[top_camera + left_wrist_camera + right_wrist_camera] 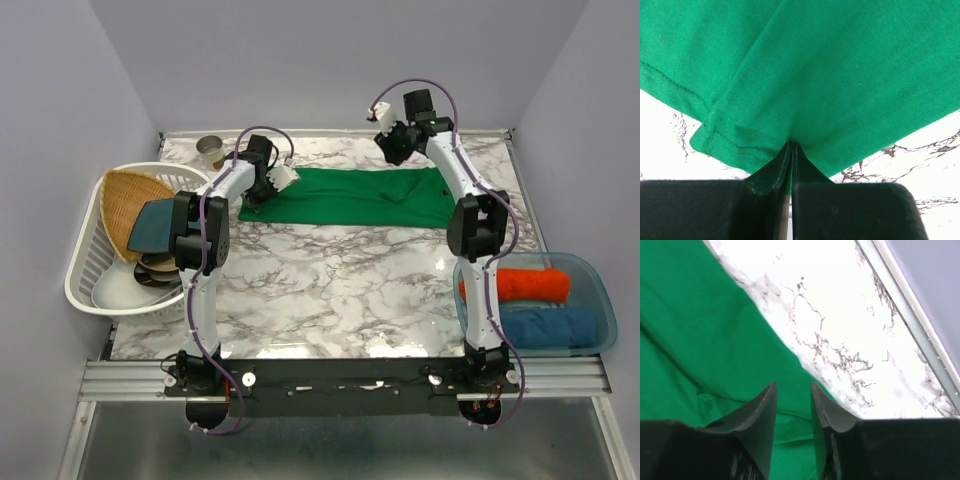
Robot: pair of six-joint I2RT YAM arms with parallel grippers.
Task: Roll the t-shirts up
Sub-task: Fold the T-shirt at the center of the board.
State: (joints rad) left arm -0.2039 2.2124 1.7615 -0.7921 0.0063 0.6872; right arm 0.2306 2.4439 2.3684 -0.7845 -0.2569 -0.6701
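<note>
Blue roll, orange-red roll, in clear bin

Green t-shirt in a long band on marble table; orange-red roll, blue roll in bin

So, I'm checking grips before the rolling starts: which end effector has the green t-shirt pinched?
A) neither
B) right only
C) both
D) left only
D: in the left wrist view the left end effector is shut on a fold of the green t-shirt, while the right end effector shows an open gap between its fingers, with the cloth lying below.
</note>
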